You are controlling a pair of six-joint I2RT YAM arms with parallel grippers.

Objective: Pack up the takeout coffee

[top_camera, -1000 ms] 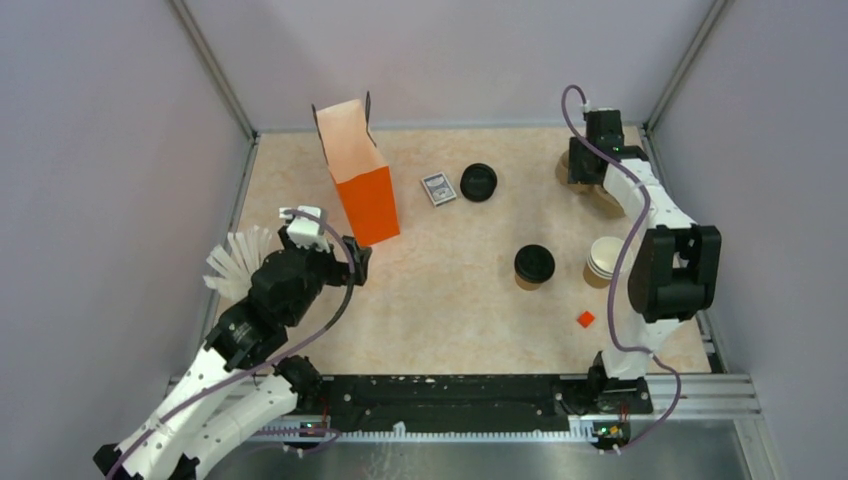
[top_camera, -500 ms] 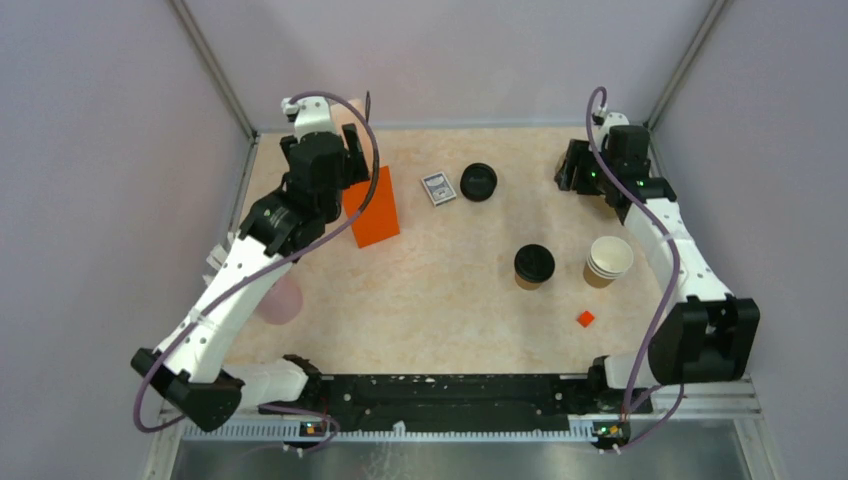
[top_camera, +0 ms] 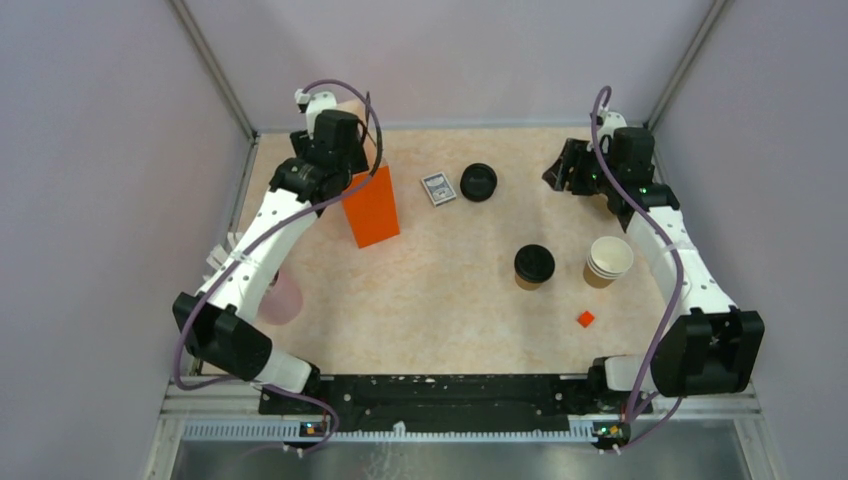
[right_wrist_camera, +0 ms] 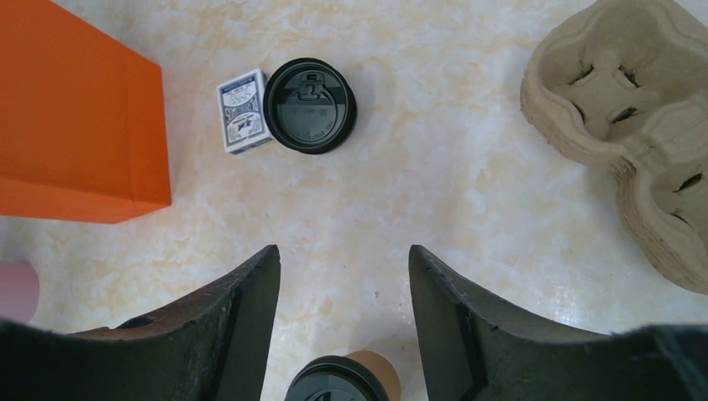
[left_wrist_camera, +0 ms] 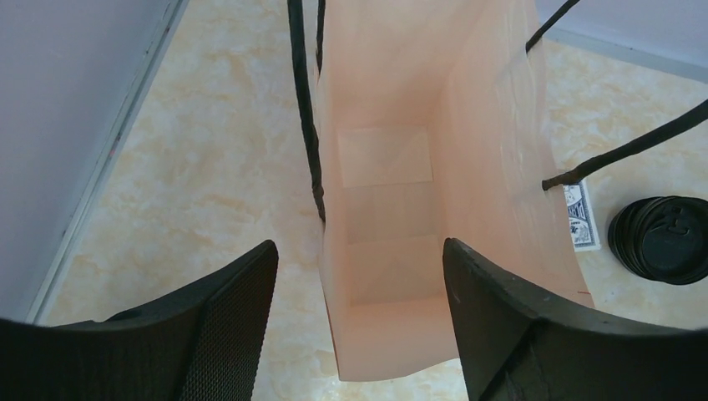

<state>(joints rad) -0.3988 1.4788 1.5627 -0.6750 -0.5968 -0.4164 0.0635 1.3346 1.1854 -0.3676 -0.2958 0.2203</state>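
takeout coffee [top_camera: 534,265] — small kraft-tan paper cup, black lid on, upright, untouched, well apart from the right gripper [top_camera: 560,172] — back toward that arm's base

Bright, even light; soft shadows.

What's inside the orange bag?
Nothing: the bag shows only its pale paper walls and folded bottom. One jaw covers a bit of one wall.

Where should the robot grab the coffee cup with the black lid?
Probably the tan paper wall of the takeout coffee, below its black lid, coming in level from the side. It stands upright and the lid overhangs, so squeezing the lid could pop it off.
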